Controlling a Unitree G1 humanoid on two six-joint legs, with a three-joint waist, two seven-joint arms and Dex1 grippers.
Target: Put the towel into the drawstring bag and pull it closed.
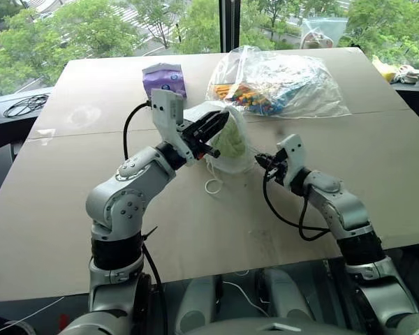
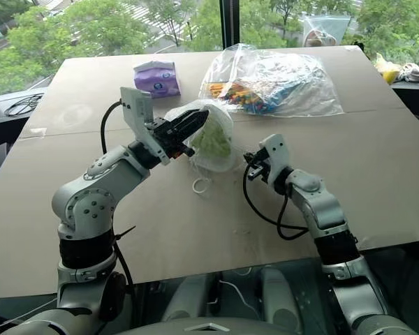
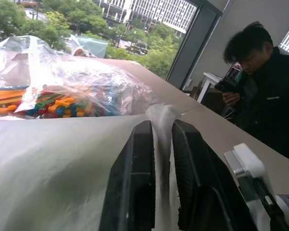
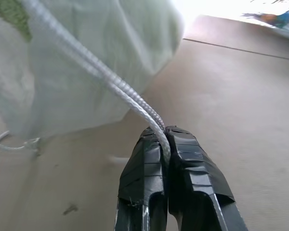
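Left gripper [image 1: 216,129] raised over the middle of the table [image 1: 70,209], its jaws narrowed on a fold of the drawstring bag [image 2: 220,122] near the mouth — the wrist view shows white fabric pinched between the two black fingers [image 3: 135,183]. The bag hangs from this grip, bulging toward the far edge of the table, with the towel [image 1: 232,139] already inside as a pale green mass behind the translucent wall. Right gripper [image 1: 264,163], lower and just beside the bag on the side of the table's right edge, has its jaws fully closed on the doubled white cord [image 4: 111,82], which runs taut from the fingertips up to the bag. A second loop of cord [image 1: 213,185] lies slack on the table beneath the bag.

Risks, as judged from this arrangement: the left grip holds thin soft fabric only, so a firm pull on the cord could drag the fold out of the jaws and let the bag swing after the right hand instead of cinching. The cord sits near the very tips of the right fingers — it may slide free under tension. If the mouth gapes as the bag tilts, the towel could work back out. The clear bag of colourful pieces [image 1: 286,84] and the purple pack [image 1: 164,79] toward the far edge lie not far from the drawstring bag but pose little hazard.
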